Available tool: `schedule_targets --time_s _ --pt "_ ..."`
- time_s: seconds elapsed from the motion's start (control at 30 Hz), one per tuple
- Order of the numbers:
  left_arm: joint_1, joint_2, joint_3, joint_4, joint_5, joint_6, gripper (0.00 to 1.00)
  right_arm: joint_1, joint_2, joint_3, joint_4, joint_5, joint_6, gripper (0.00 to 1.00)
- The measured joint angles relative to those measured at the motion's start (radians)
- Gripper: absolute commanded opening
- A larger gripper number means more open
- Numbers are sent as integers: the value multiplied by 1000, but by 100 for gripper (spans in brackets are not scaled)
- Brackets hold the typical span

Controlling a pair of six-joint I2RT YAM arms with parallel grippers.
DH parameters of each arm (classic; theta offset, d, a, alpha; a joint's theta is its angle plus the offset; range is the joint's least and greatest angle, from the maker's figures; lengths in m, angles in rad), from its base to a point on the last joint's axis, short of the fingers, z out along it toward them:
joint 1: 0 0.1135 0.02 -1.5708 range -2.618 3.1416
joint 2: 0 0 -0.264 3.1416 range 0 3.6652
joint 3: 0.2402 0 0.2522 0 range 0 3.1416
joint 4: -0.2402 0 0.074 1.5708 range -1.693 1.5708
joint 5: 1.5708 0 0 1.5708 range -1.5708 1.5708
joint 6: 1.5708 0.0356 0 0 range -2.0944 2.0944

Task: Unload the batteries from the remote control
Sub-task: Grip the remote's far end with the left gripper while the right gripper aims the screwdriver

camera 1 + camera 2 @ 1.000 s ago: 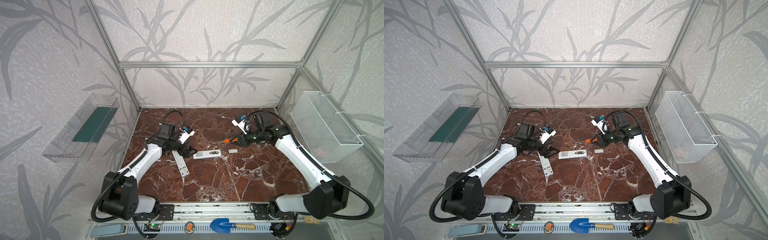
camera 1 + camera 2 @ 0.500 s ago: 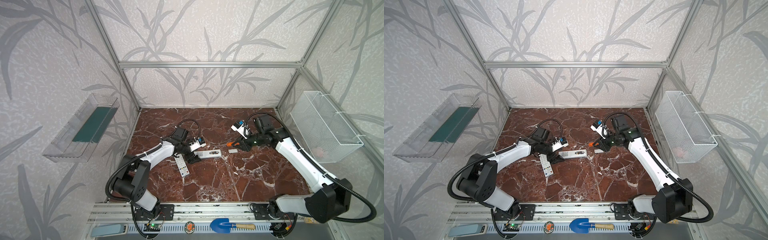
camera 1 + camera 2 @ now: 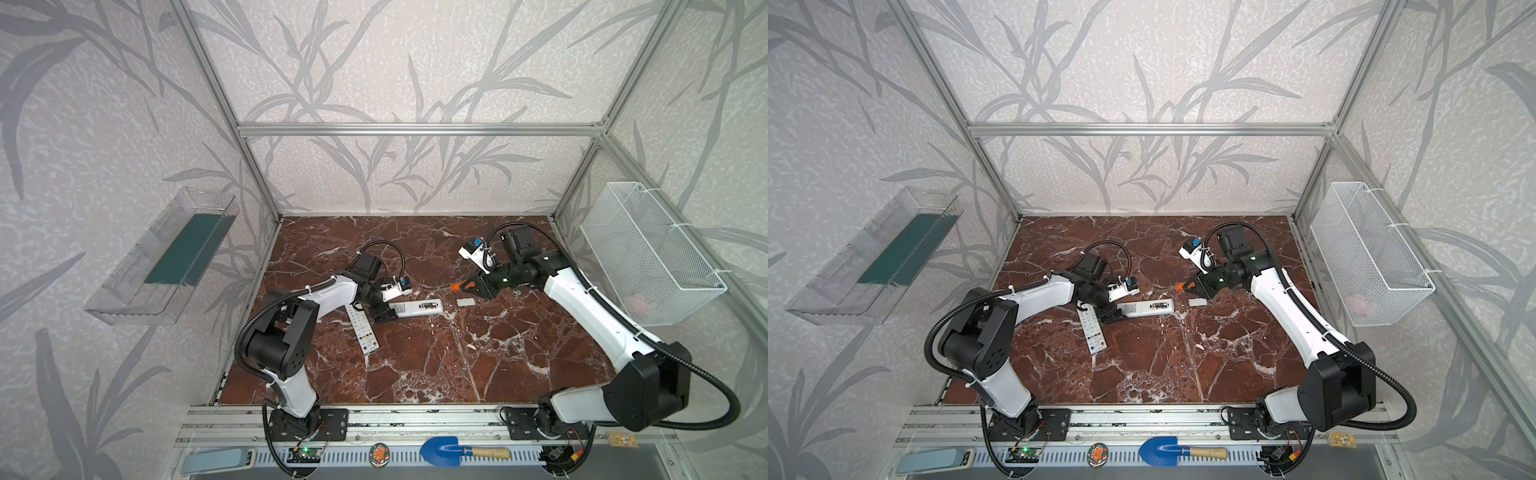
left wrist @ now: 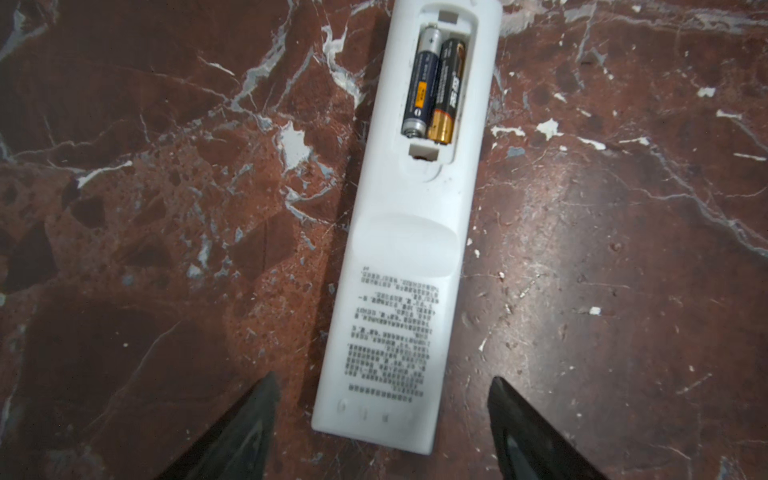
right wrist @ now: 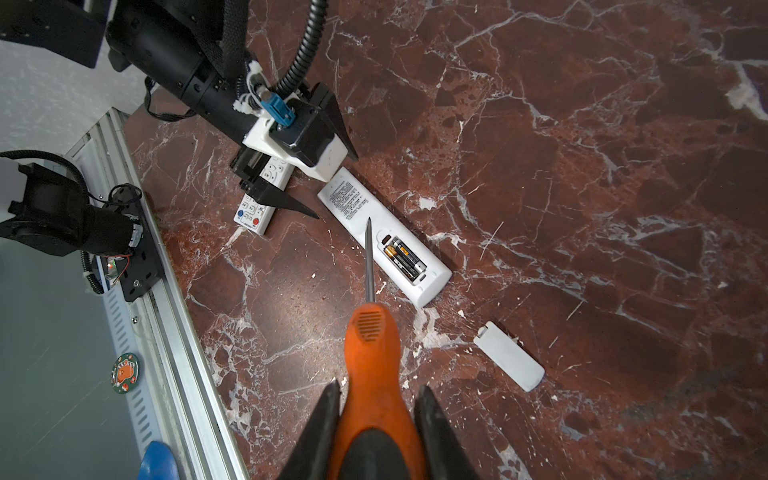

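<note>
The white remote control (image 4: 415,232) lies face down on the marble with its compartment uncovered, and two batteries (image 4: 432,83) sit side by side in it. My left gripper (image 4: 382,378) is open, its fingers on either side of the remote's printed end without touching it; in both top views it stands at the remote's left end (image 3: 384,313) (image 3: 1111,318). My right gripper (image 5: 379,385) is shut on an orange-handled screwdriver (image 5: 374,353). The screwdriver's tip hovers by the remote (image 5: 382,237) next to the batteries (image 5: 405,257). The loose white cover (image 5: 509,356) lies to the remote's right.
A second remote (image 3: 363,330) with its buttons up lies under my left wrist. A wire basket (image 3: 648,257) hangs on the right wall and a clear tray (image 3: 166,257) on the left wall. A blue shovel (image 3: 449,451) lies on the front rail.
My left arm has folded forward and its gripper has moved right to the remote's end. The right gripper with the screwdriver has barely shifted.
</note>
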Motion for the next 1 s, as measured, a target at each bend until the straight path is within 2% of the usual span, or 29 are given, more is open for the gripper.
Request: schedule_targets --time_s 0.33,0.57,1.0 --pt "-18 52 32 -35 -49 89 78 0 55 59 -50 60 33 0" --pt "-40 81 50 -42 -88 106 72 0 60 76 -77 87 54 0" --pt "-57 118 99 -49 -108 129 43 0 78 84 -135 123 60 0"
